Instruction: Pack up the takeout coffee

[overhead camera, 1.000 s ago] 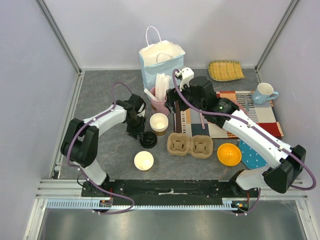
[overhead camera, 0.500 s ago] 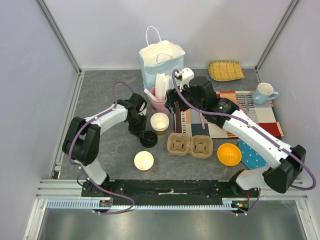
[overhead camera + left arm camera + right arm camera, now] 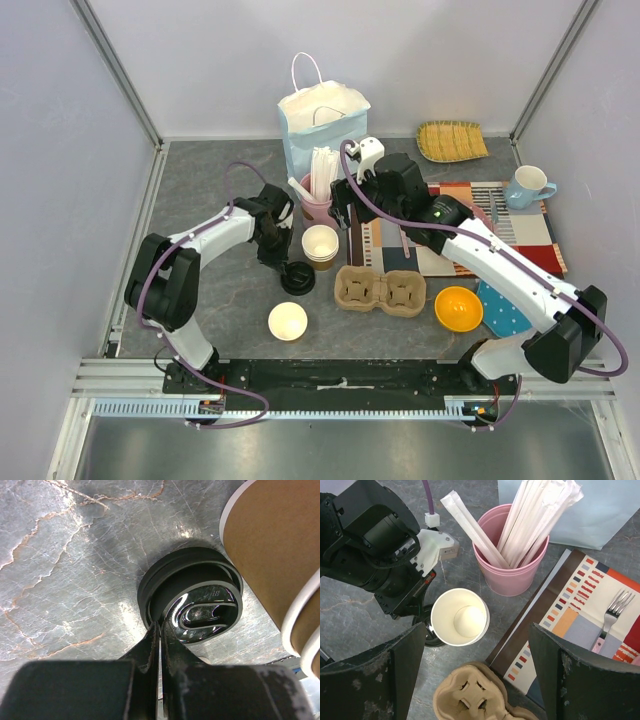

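No lidded coffee showed yet: the left gripper (image 3: 159,627) pinched the near rim of the loose black lid (image 3: 296,279) on the table (image 3: 200,180) just left of the cup stack (image 3: 319,246), the right gripper (image 3: 477,680) hung spread above, and lifting the lid onto a cup probably came next.

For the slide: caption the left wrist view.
Left gripper shut on rim of round black plastic lid beside brown paper cups.

Here we are in a robot lab cell: pale panel walls (image 3: 60,150) box in a grey marble-look table (image 3: 200,180), aluminium rail (image 3: 330,380) at six o'clock, staged paper bag (image 3: 322,120) at twelve o'clock.
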